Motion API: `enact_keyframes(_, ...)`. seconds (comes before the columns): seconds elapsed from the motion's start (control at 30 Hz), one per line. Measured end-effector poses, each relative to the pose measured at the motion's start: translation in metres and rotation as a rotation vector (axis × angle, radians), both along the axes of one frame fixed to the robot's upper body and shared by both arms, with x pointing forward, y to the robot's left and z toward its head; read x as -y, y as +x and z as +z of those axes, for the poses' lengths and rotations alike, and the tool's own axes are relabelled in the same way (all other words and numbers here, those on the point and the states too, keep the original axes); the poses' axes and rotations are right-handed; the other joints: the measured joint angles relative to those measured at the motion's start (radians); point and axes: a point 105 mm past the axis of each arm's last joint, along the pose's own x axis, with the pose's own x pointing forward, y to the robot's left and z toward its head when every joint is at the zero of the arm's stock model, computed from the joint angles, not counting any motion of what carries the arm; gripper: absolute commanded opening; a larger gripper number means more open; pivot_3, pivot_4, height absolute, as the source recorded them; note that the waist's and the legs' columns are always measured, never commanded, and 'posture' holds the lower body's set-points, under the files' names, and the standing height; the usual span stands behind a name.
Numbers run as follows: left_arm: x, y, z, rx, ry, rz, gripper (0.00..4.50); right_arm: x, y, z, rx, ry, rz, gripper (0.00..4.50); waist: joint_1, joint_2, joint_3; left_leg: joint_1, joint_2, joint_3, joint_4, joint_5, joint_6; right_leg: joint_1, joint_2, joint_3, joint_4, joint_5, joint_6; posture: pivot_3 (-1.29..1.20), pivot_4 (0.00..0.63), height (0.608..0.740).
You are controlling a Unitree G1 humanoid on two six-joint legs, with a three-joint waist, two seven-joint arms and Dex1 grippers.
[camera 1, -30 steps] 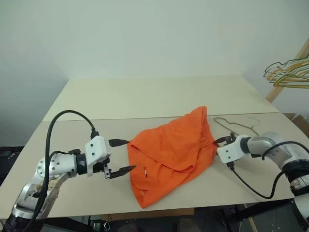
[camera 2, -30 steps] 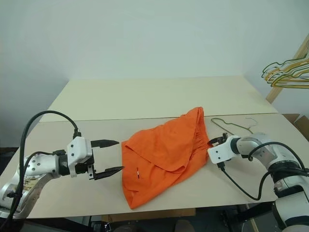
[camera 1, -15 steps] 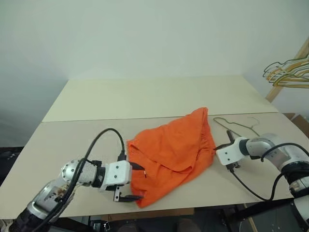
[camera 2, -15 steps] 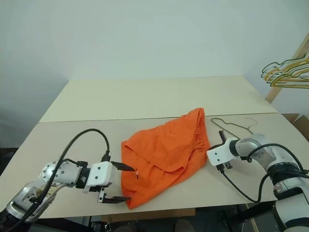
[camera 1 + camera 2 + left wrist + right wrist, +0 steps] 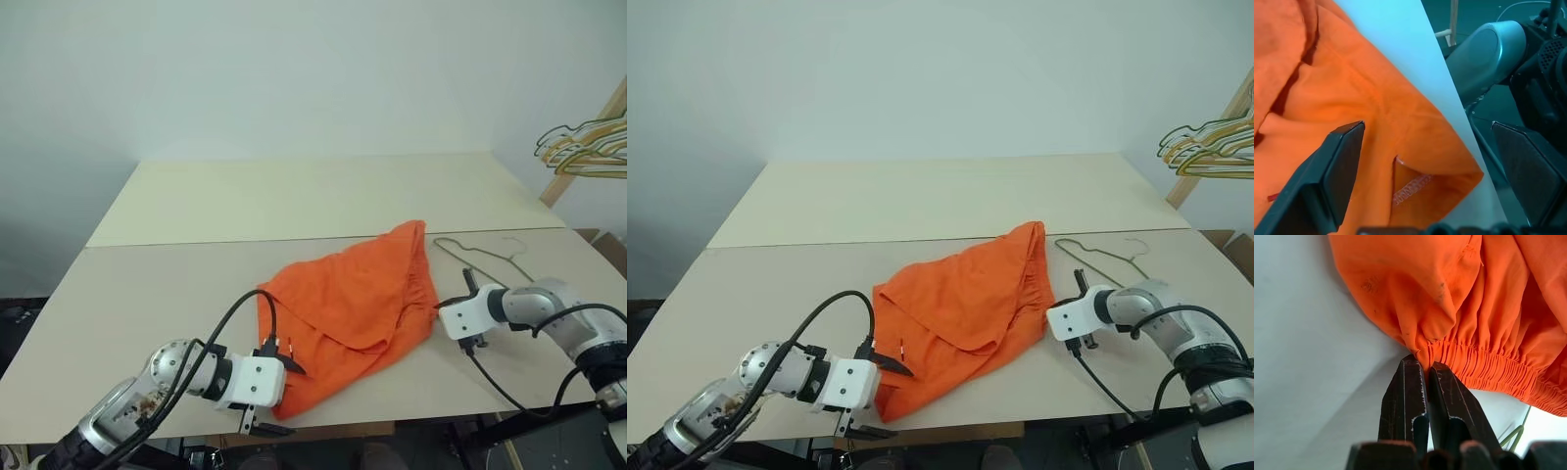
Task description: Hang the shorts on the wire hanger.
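The bright orange cloth shorts (image 5: 358,304) lie crumpled in the middle of the pale beige table (image 5: 176,274), their gathered elastic waistband turned toward the table's right end. The right gripper (image 5: 1425,382), white-bodied with two black fingers, sits just beside that waistband with its fingers pressed together on a fold of the gathered edge, pinching the cloth. The left gripper (image 5: 872,397) is at the shorts' near corner by the table's front edge; its fingers stand wide apart, one finger (image 5: 1337,166) over the orange cloth and the other past the table's edge, with nothing clamped between them. The thin olive-grey wire hanger (image 5: 480,257) lies flat on the table just beyond the waistband, behind the right gripper.
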Motion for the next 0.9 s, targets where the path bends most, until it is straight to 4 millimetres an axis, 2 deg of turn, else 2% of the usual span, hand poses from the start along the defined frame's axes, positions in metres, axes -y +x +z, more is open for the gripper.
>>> enact_keyframes(0.17, 0.002, 0.002, -0.011, -0.010, 0.012, 0.010, 1.95, 0.000, -0.001, 0.000, -0.001, -0.001, -0.009, 0.00, 0.001, 0.000, 0.000, 0.000, 0.000, 0.001, 0.000, -0.001, 0.001, 0.000, 0.000, 0.001, 0.000, 0.000, 0.000, 0.00, 0.000, 0.740)
enact_keyframes(0.3, 0.007, 0.007, -0.010, 0.005, 0.003, 0.014, 1.95, 0.001, -0.002, 0.000, -0.001, -0.001, -0.012, 0.00, 0.000, 0.000, 0.000, 0.001, 0.000, 0.002, 0.000, -0.001, 0.002, 0.000, 0.000, 0.002, 0.000, 0.000, 0.001, -0.01, 0.000, 0.740)
enact_keyframes(0.5, 0.003, 0.003, -0.015, -0.009, 0.068, -0.033, 1.95, 0.000, -0.004, 0.000, -0.006, -0.003, -0.010, 0.00, -0.003, 0.000, 0.000, 0.002, 0.000, 0.005, 0.000, -0.001, 0.002, 0.000, 0.000, 0.004, 0.000, 0.000, 0.001, -0.01, 0.000, 0.740)
enact_keyframes(0.6, 0.003, 0.003, -0.016, -0.005, 0.078, -0.034, 1.36, -0.001, -0.004, 0.000, -0.007, -0.003, -0.010, 0.00, -0.003, 0.000, 0.000, 0.004, 0.000, 0.007, 0.000, -0.002, 0.003, 0.001, 0.000, 0.006, 0.000, 0.001, 0.001, -0.01, 0.000, 0.740)
enact_keyframes(0.73, 0.002, 0.004, -0.017, -0.006, 0.083, -0.028, 0.03, -0.001, -0.004, 0.000, -0.006, -0.003, -0.013, 0.00, -0.004, 0.000, 0.000, 0.007, 0.000, 0.010, 0.000, -0.004, 0.007, 0.002, 0.000, 0.009, 0.000, 0.001, 0.002, 0.00, 0.000, 0.740)
enact_keyframes(0.9, 0.002, 0.006, -0.017, 0.008, 0.088, -0.020, 0.03, 0.000, -0.003, 0.000, -0.007, -0.004, -0.024, 0.00, -0.004, 0.000, 0.000, 0.010, 0.000, 0.015, 0.000, -0.004, 0.007, 0.003, 0.000, 0.012, 0.000, 0.001, 0.003, 0.00, 0.000, 0.740)
